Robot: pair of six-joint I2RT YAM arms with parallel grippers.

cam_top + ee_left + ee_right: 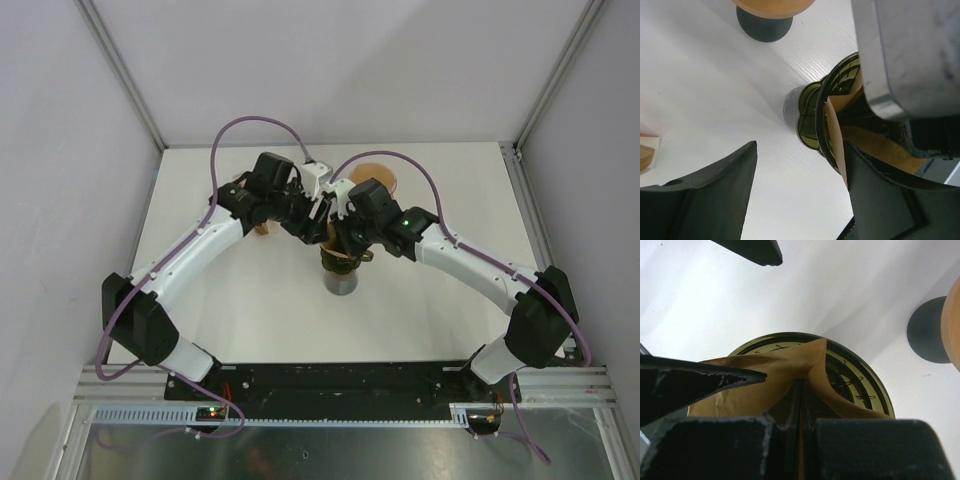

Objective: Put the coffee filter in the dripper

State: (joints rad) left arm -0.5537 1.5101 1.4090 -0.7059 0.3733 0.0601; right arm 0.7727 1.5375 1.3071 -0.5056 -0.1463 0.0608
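Observation:
A dark olive, see-through dripper (855, 375) stands on a grey cup (340, 285) at the table's middle. A brown paper coffee filter (765, 375) sits partly inside the dripper, creased, with its edge above the rim. My right gripper (800, 390) is shut on a fold of the filter, right over the dripper. My left gripper (800, 147) is open. One of its fingers (880, 195) lies against the filter's edge (835, 135) and the other stands outside the dripper (812, 117). In the top view both grippers meet over the dripper (340, 266) and hide most of the filter.
A round wooden piece on a black foot (765, 22) stands just behind the dripper; it also shows in the right wrist view (930, 330) and the top view (378, 175). Another wooden object (644, 155) lies to the left. Enclosure walls ring the table.

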